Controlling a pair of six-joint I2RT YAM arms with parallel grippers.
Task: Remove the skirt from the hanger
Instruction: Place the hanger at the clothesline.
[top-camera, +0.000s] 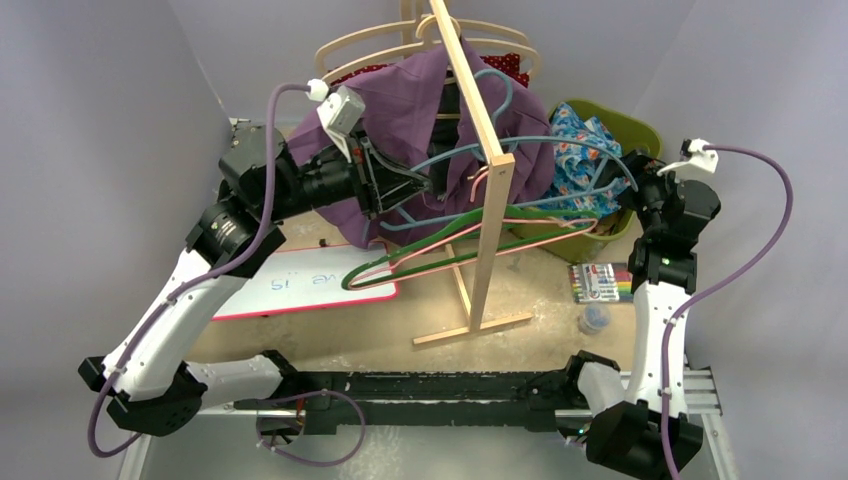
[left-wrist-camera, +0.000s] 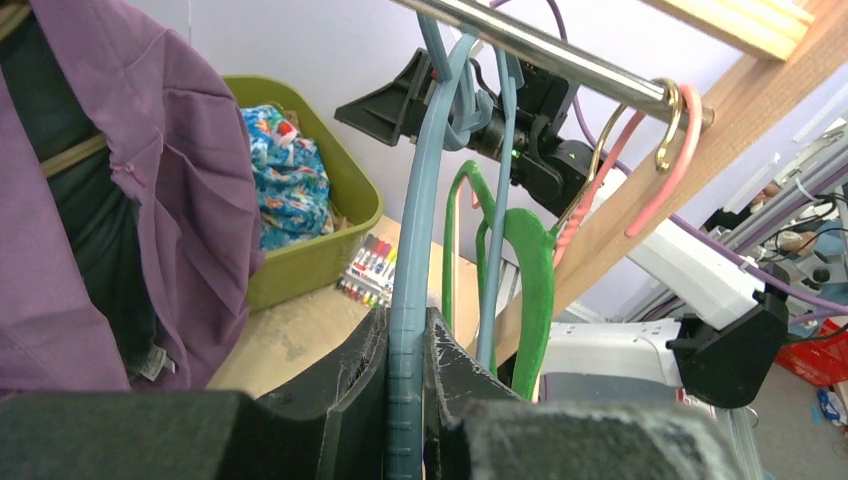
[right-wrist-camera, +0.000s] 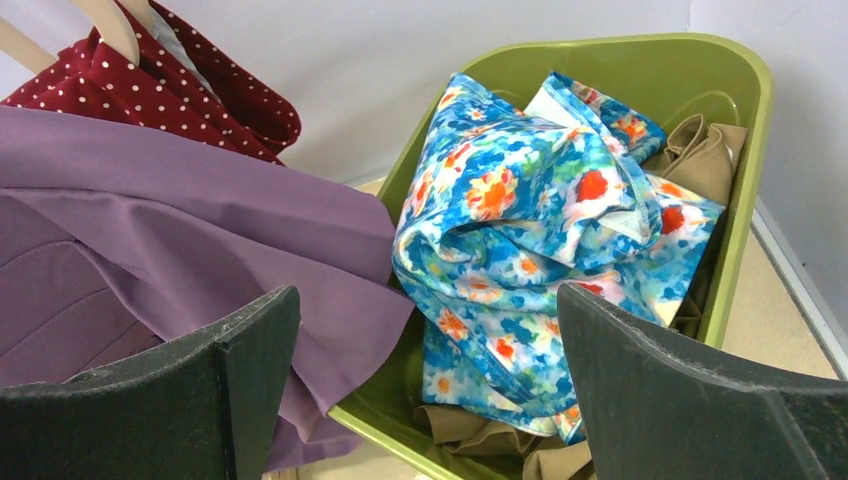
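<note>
A blue-grey hanger (top-camera: 560, 143) is held near the rail of a wooden rack (top-camera: 487, 190), and no cloth shows on it. My left gripper (top-camera: 425, 187) is shut on its arm; in the left wrist view the hanger (left-wrist-camera: 412, 240) runs straight between my closed jaws (left-wrist-camera: 408, 325). A purple garment (top-camera: 400, 100) hangs behind the rack. A blue floral cloth (top-camera: 582, 140) lies crumpled in a green bin (top-camera: 628, 127). My right gripper (top-camera: 633, 185) is open and empty above the bin; its view shows the floral cloth (right-wrist-camera: 540, 200) between my fingers (right-wrist-camera: 425, 295), which do not touch it.
Green (top-camera: 400, 268) and pink (top-camera: 520, 245) hangers hang low on the rack. A whiteboard (top-camera: 300, 285) lies at the left. A marker pack (top-camera: 600, 282) and a small cup (top-camera: 594, 320) sit at the right. A red dotted garment (right-wrist-camera: 170, 90) hangs behind the purple one. Tan cloth (right-wrist-camera: 700, 150) lies in the bin.
</note>
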